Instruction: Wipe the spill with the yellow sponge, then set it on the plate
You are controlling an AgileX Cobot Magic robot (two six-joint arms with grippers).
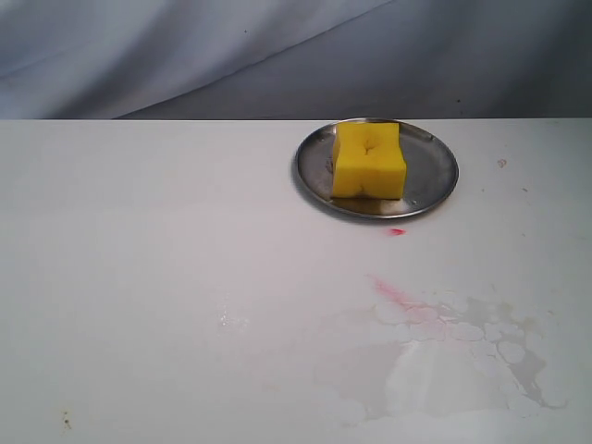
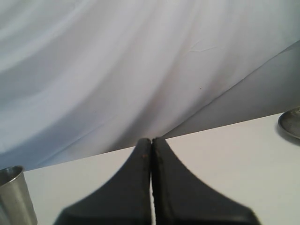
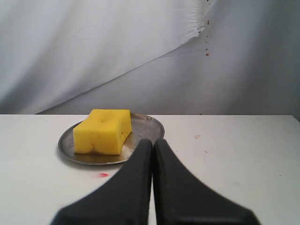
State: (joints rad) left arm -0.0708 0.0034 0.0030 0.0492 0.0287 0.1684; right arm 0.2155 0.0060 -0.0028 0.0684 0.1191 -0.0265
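Note:
The yellow sponge point(image 1: 368, 162) lies on the silvery plate point(image 1: 437, 176) at the back of the table, right of the middle, with nothing touching it. The right wrist view shows the sponge point(image 3: 103, 131) on the plate point(image 3: 146, 125) just beyond my right gripper point(image 3: 153, 140), whose black fingers are pressed together and hold nothing. My left gripper point(image 2: 151, 139) is also shut and holds nothing, with the plate's rim point(image 2: 290, 123) off to one side. Neither gripper appears in the exterior view. No rounded amber puddle shows.
A wide, thin wet smear point(image 1: 444, 361) with a pink-red streak point(image 1: 398, 296) covers the table's front right. A tiny red dot point(image 1: 397, 231) lies just in front of the plate. A metal cup point(image 2: 14, 194) stands near the left gripper. Grey cloth hangs behind the table.

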